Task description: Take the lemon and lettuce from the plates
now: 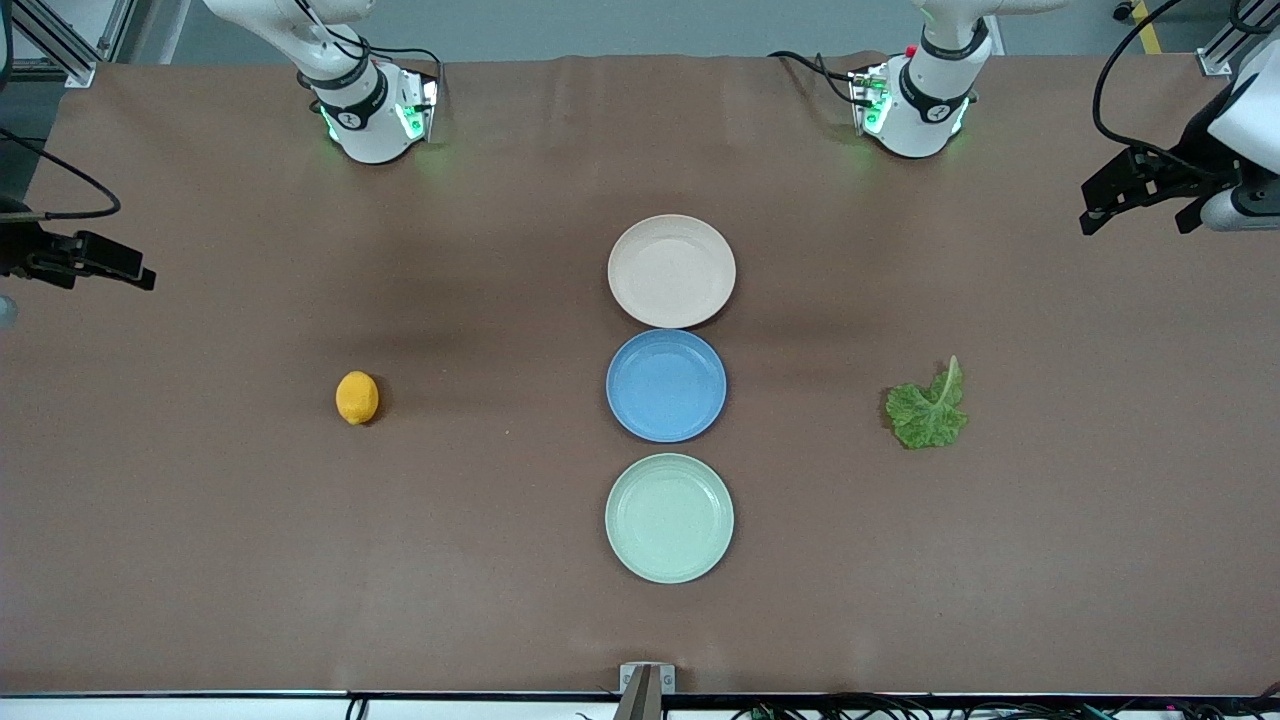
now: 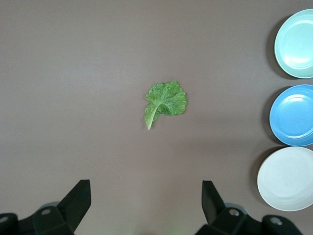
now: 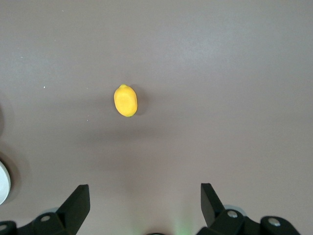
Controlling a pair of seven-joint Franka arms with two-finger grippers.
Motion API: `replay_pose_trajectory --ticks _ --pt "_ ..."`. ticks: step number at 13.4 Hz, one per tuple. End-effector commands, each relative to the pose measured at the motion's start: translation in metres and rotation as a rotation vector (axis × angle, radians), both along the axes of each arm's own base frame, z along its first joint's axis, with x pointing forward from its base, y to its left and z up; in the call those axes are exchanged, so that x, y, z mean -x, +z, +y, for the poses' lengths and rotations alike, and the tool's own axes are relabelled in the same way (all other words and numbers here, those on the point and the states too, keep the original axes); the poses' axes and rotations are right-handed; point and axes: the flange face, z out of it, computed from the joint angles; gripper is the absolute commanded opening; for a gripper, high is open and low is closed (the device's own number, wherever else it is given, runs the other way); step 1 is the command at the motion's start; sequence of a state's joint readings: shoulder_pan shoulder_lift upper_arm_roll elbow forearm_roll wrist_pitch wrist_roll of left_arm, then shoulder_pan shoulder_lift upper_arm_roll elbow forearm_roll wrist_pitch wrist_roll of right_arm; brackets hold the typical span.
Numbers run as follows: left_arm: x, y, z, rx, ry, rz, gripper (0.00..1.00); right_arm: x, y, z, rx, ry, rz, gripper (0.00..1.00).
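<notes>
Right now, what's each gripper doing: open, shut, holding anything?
Left gripper: jaws open, holding nothing, high above the lettuce.
Right gripper: jaws open, holding nothing, high above the lemon.

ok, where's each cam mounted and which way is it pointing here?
Front: high across the table, facing the arm bases; sees the lemon, lettuce, beige plate, blue plate, mint plate, plus the left gripper and right gripper at the table ends.
Left wrist: looks down past its open fingers at the lettuce and all three plates.
Right wrist: looks down past its open fingers at the lemon.
Shared: front and left wrist both show lettuce and plates.
</notes>
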State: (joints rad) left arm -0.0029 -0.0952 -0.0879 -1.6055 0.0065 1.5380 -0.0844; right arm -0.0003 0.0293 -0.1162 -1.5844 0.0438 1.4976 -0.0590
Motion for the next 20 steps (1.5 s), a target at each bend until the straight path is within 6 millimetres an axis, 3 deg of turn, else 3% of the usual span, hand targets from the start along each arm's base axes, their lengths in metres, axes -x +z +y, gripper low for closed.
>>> replay_pose_trajectory --ticks 1,6,8,11,20 --pt "0.003 0.005 -0.002 0.0 0.013 -0.012 1.0 0.022 0.019 0.002 0.008 -0.018 -0.023 1.0" --pt "0.008 0.015 0.002 0.001 0.019 -0.02 1.0 0.032 0.034 0.009 0.008 -0.004 -0.042 1.0" --pt "0.009 0.018 0.003 0.0 0.008 -0.017 1.0 0.038 0.044 0.02 0.025 0.02 -0.06 1.0" --pt "0.007 0.012 0.001 0.0 0.014 -0.005 1.0 0.041 0.042 0.028 0.057 0.041 -0.062 1.0" --pt "-0.006 0.001 0.007 -0.003 0.011 -0.005 1.0 0.052 0.042 0.022 0.043 0.041 -0.092 1.0"
